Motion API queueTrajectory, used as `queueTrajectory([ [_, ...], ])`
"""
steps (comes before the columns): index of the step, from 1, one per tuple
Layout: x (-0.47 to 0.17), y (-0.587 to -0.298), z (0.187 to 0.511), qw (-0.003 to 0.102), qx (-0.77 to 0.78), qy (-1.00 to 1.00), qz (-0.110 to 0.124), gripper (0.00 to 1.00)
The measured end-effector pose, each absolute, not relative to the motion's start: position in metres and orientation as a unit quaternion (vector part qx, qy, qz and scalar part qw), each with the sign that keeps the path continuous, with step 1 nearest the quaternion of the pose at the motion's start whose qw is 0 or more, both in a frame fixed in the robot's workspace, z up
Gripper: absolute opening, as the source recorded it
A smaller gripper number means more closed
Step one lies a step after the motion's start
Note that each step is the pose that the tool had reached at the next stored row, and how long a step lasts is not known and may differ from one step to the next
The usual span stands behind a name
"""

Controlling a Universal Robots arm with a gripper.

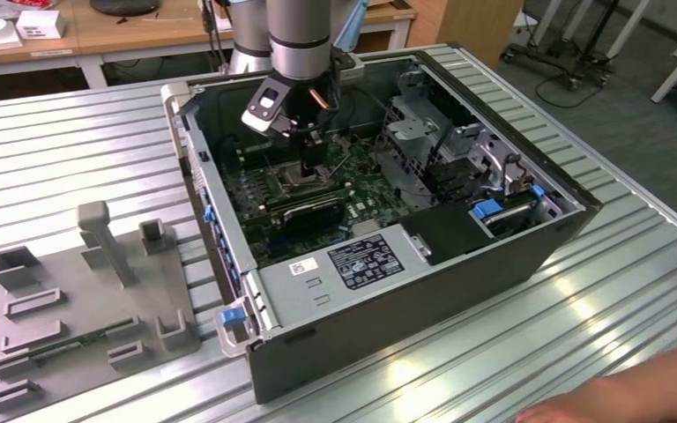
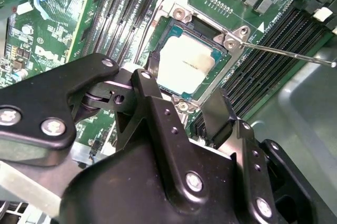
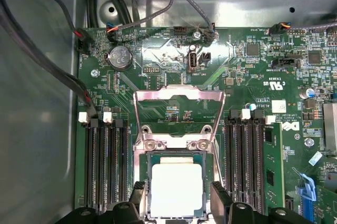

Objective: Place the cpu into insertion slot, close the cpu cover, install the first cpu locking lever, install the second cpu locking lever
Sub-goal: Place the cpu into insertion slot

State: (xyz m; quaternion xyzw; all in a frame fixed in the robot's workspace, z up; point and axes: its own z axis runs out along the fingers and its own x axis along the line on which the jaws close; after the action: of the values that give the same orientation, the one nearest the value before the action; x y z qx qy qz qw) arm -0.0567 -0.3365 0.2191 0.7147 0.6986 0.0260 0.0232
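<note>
Matt-metal cpu (image 3: 176, 190); cpu cover (image 3: 179, 95) glossy (perhaps steel).

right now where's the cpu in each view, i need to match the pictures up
Exterior view: hidden under the gripper, which stands low over the green motherboard.
First wrist view: the cpu lies in the insertion slot, between the open fingers, with the open cpu cover beside it.
Second wrist view: the cpu lies in the slot, just past the fingers.
Shared landmark: the gripper, over the slot in every view.
</note>
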Motion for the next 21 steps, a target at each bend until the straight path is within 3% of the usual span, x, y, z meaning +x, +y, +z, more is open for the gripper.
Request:
queueTrajectory([
  [21,-0.0567,-0.3365,0.2233,0.023,0.715,0.699,0.026,0.6],
])
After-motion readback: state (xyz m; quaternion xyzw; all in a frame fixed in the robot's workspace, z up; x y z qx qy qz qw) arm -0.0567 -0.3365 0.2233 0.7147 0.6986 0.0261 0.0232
